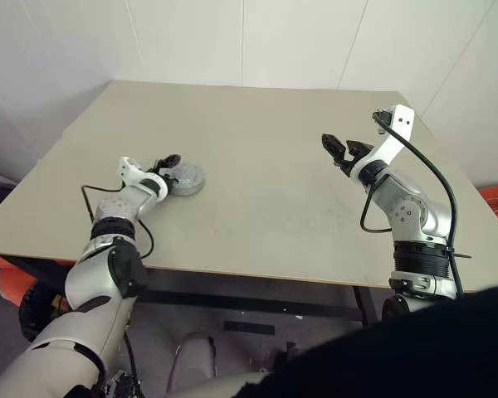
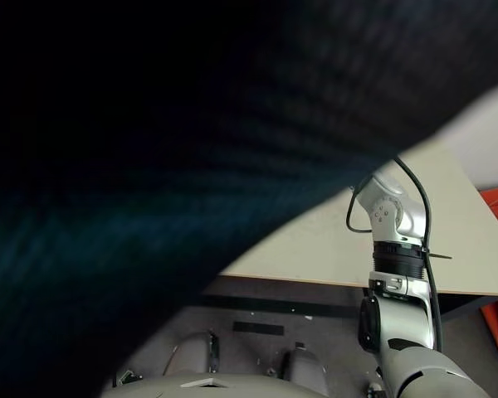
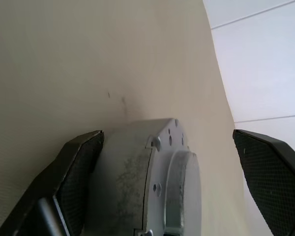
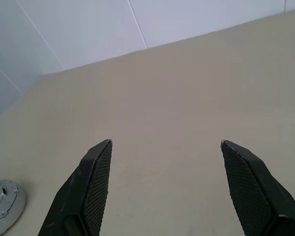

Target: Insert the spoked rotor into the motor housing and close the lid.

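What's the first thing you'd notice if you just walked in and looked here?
A round grey metal motor sits on the left side of the big tan table, closed up. The left claw sits right beside it, wide open, one finger near its side. The right claw hangs open above bare tabletop.

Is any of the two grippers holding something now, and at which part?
Nothing is held. The left gripper stands open around the grey motor assembly on the table; the right gripper is open over bare table.
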`<state>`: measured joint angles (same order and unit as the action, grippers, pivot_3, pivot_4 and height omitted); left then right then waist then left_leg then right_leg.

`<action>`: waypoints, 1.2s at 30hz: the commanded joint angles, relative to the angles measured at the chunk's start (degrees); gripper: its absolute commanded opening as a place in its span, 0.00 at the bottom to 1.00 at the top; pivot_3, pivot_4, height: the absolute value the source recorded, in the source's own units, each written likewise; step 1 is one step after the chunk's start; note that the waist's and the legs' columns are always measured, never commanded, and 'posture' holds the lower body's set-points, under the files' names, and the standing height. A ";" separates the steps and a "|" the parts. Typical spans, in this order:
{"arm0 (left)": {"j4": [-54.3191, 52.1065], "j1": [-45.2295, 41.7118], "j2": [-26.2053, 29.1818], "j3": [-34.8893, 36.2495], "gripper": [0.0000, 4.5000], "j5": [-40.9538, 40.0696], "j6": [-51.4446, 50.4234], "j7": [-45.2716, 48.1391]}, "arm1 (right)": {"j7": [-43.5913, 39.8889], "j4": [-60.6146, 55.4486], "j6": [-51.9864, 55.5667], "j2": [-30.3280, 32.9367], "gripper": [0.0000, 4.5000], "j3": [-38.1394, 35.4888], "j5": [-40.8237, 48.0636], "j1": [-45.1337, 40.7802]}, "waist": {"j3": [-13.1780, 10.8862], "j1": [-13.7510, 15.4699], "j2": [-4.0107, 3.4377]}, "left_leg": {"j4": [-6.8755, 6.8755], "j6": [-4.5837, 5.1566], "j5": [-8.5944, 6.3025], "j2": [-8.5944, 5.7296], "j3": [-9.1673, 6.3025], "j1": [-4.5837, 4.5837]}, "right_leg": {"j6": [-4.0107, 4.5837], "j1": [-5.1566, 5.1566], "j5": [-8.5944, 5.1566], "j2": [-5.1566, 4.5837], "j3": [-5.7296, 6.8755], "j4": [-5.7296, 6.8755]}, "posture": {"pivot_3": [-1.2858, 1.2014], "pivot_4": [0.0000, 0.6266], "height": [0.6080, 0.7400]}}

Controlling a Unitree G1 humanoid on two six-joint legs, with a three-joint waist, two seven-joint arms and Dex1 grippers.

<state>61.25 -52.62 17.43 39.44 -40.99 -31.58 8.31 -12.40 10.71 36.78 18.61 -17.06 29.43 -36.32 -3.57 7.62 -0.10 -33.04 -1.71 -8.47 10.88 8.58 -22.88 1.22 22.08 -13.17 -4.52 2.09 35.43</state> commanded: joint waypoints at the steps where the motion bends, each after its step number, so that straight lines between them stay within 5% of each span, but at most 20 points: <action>1: -5.02 -0.21 1.71 -0.60 0.99 0.65 0.24 -1.76 | -0.21 -0.59 -0.15 0.41 0.89 -0.89 0.40 -1.98 | 0.00 0.01 0.00 | 0.00 0.00 0.00 -0.01 0.00 0.00 | 0.00 0.00 0.00 -0.01 0.00 0.00 | 0.52 0.00 1.00; 10: -10.76 0.44 1.24 -5.81 0.99 4.00 0.08 -0.09 | -0.45 0.36 -0.23 0.68 0.89 -0.80 0.07 -2.42 | 0.00 0.23 0.00 | 0.00 -0.05 0.03 -0.02 0.00 -0.01 | -0.01 -0.02 0.00 -0.03 0.01 0.00 | 0.52 0.00 1.00; 17: -25.87 5.99 -1.52 -21.35 0.99 11.43 2.29 12.85 | -4.67 -2.90 -1.56 4.20 0.89 4.08 -4.20 0.83 | 0.00 0.34 0.00 | 0.00 -0.04 0.03 -0.03 0.01 -0.09 | -0.01 -0.01 0.00 -0.05 0.04 -0.04 | 0.52 0.00 1.00; 26: -38.45 10.76 -2.09 -30.95 0.99 14.15 4.51 24.44 | -14.71 -9.24 -7.12 8.70 0.89 11.85 -9.90 9.04 | 0.00 0.20 0.00 | 0.00 -0.01 0.01 0.00 0.04 -0.08 | 0.00 0.02 -0.01 -0.03 0.00 -0.03 | 0.52 0.00 1.00; 36: -43.46 17.46 -0.97 -36.46 0.99 21.41 18.20 30.56 | -19.21 -9.75 -18.17 8.20 0.89 10.12 -10.66 15.44 | 0.01 -0.23 -0.01 | 0.00 0.22 -0.13 0.01 0.07 0.00 | -0.01 0.02 -0.01 -0.03 -0.07 -0.02 | 0.52 0.00 1.00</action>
<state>19.63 -35.61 16.07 3.49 -20.81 -17.53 37.63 -31.25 1.67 21.79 27.19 -5.08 18.65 -20.36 -3.56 7.39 -0.11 -33.04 -1.48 -8.60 10.89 8.65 -22.86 1.21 22.09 -13.19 -4.54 2.00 35.41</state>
